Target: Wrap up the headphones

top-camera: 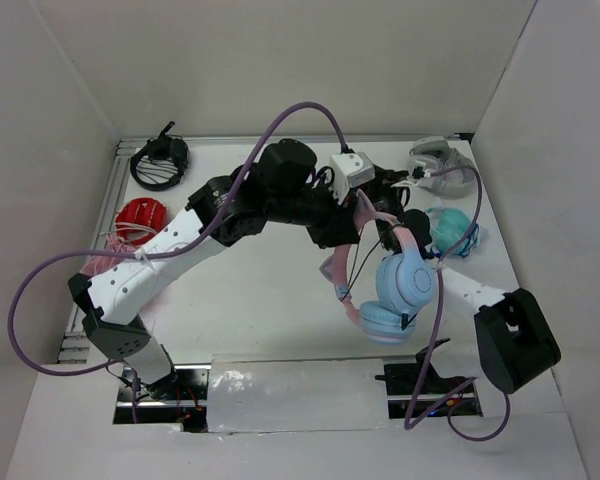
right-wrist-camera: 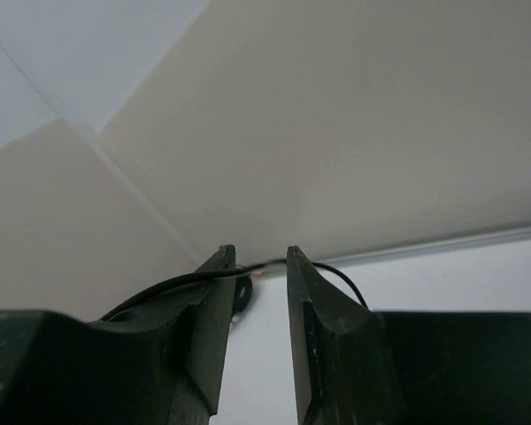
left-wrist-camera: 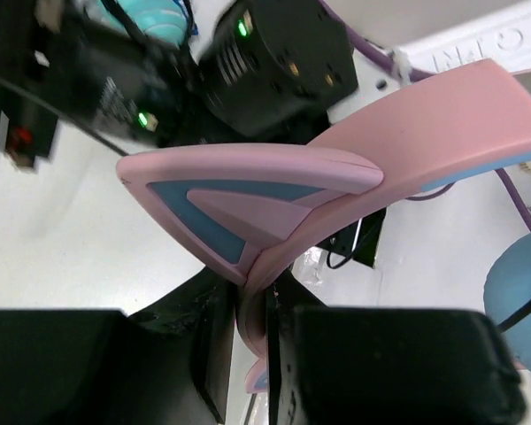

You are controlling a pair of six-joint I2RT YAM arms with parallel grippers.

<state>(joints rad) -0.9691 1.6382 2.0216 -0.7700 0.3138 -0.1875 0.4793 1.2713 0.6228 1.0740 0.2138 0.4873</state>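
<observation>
The headphones [top-camera: 405, 285] hang over the table's right half, with two light blue ear cups low and the pink cat-eared headband [left-wrist-camera: 354, 177] rising from them. My left gripper [left-wrist-camera: 252, 297] is shut on that headband just below one cat ear [left-wrist-camera: 239, 208]; from above, this gripper [top-camera: 352, 238] sits mid-table. The thin black cable [top-camera: 365, 255] hangs from the headband. My right gripper [right-wrist-camera: 258, 258] stands open, pointing at the back wall. The cable [right-wrist-camera: 173, 283] crosses its fingertips, loose and not pinched.
Other headphones lie round the edges: black [top-camera: 160, 160] at the back left, red [top-camera: 140, 215] and pink [top-camera: 105, 262] on the left, grey [top-camera: 435, 160] at the back right, turquoise [top-camera: 450, 230] beside the right arm. Purple camera cables [top-camera: 40, 300] loop around both arms.
</observation>
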